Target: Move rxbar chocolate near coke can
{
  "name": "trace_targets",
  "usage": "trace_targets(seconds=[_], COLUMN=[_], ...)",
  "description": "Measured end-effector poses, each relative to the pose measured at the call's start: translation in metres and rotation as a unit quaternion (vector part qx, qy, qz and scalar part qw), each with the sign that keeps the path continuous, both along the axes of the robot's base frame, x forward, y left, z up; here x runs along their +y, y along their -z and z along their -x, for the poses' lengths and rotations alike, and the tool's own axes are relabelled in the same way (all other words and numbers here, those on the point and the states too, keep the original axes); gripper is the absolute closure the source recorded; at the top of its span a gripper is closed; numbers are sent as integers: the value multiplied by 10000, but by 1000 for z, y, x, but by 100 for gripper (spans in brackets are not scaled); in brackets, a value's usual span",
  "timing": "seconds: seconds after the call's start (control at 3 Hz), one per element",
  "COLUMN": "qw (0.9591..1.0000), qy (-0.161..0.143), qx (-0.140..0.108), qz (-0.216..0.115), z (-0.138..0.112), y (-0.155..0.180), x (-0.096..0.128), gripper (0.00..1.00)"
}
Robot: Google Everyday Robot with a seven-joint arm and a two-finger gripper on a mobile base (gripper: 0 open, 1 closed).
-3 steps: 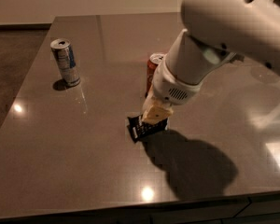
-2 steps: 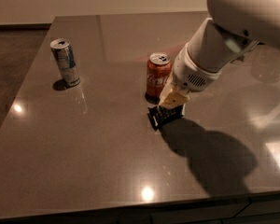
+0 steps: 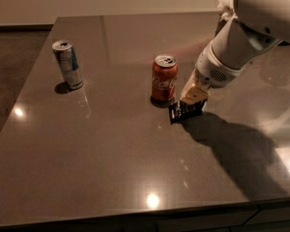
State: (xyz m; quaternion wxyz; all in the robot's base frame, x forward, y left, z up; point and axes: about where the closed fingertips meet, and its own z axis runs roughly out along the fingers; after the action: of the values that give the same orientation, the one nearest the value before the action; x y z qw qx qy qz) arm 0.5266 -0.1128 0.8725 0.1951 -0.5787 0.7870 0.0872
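Note:
The coke can point(image 3: 164, 79), orange-red with white script and a silver top, stands upright near the middle of the table. The rxbar chocolate point(image 3: 185, 111), a black wrapper with white lettering, is just to the right of the can's base, tilted on edge at the table surface. My gripper point(image 3: 193, 98) comes down from the upper right on the white arm point(image 3: 241, 35) and is opening at the bar's upper edge. The bar is a small gap away from the can and does not touch it.
A slimmer silver-and-blue can point(image 3: 67, 65) stands upright at the left of the brown table point(image 3: 111, 168). The table's front edge runs along the bottom. The arm's shadow falls on the table to the right of the bar.
My gripper has carried the rxbar chocolate to the right and farther back, from in front of the coke can to just beside its right side. Both cans have stayed put.

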Motion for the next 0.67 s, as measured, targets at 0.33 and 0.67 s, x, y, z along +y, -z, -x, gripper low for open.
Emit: trace_targets(seconds=[0.33,0.67], qw=[9998,9998], qy=[196,187], qx=[18,14], qz=[-96,-93], z=[-12,-12], y=[1,1], x=[-13,-12], gripper=[60,37])
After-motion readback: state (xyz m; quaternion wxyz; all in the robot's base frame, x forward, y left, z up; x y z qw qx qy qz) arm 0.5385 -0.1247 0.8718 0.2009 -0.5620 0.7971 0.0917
